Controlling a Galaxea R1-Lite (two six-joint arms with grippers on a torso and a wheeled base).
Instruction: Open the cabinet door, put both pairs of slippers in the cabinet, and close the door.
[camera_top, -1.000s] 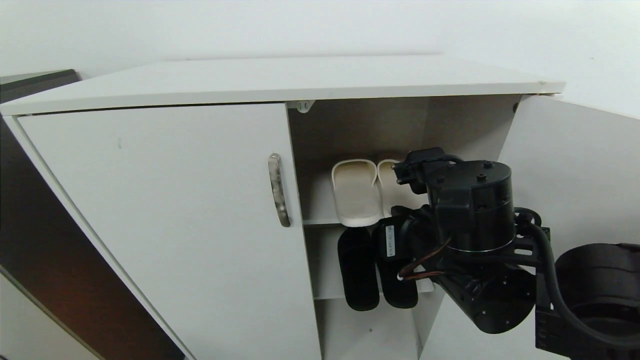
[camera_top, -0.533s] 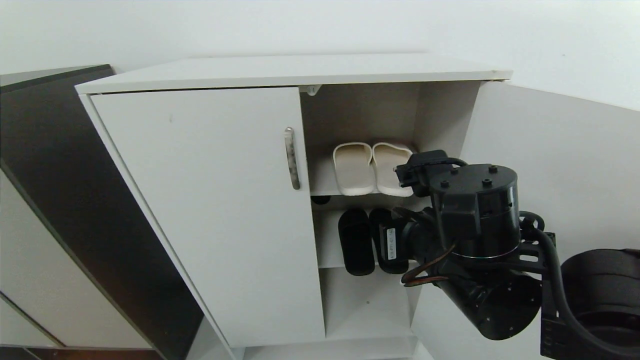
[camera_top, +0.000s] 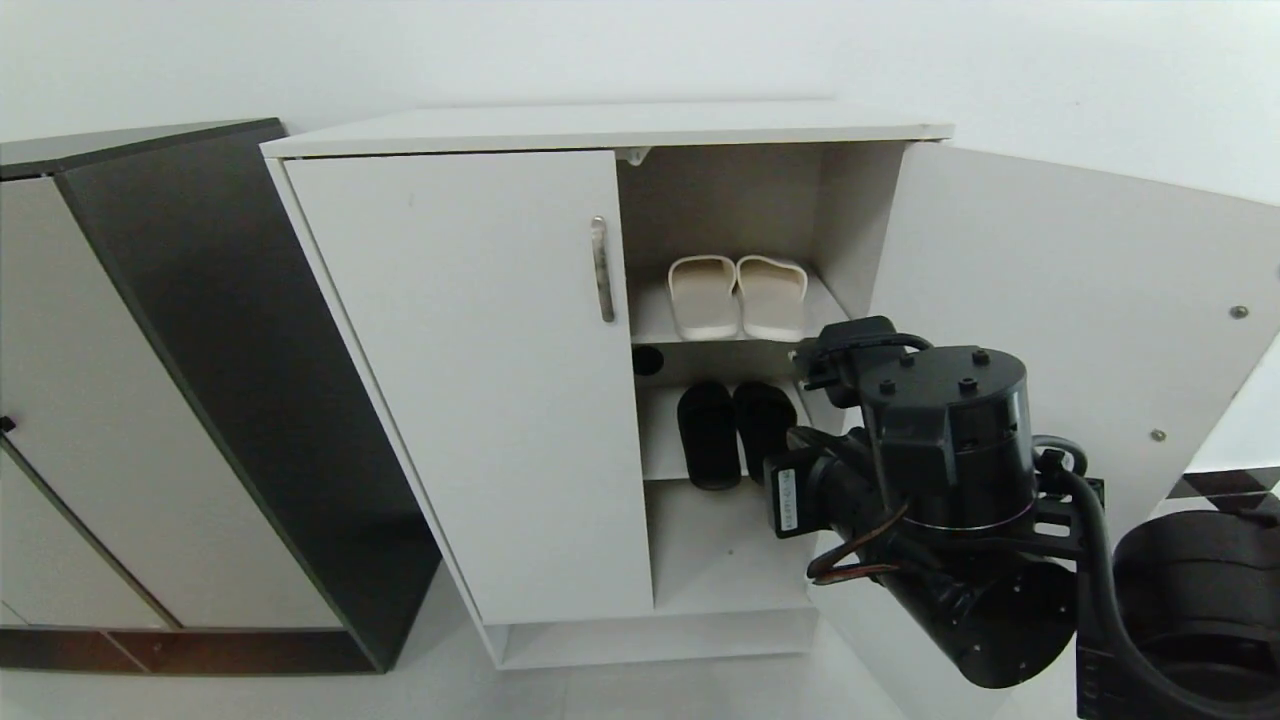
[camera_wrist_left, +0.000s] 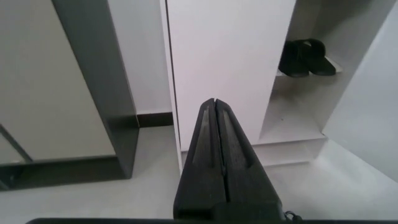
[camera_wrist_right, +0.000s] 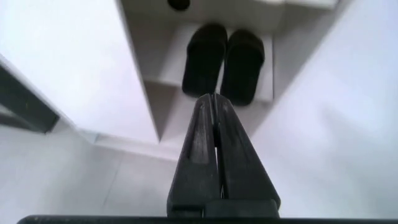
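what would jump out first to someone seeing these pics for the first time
The white cabinet draws the eye first, its right door swung wide open. Inside, cream slippers sit on the upper shelf and black slippers on the shelf below. The right gripper, shut with nothing in it, hangs in front of the black pair.

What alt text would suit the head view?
A white cabinet stands with its right door open and its left door shut. Inside, white slippers sit on the upper shelf and black slippers on the shelf below. The right arm is in front of the opening, low and to the right.
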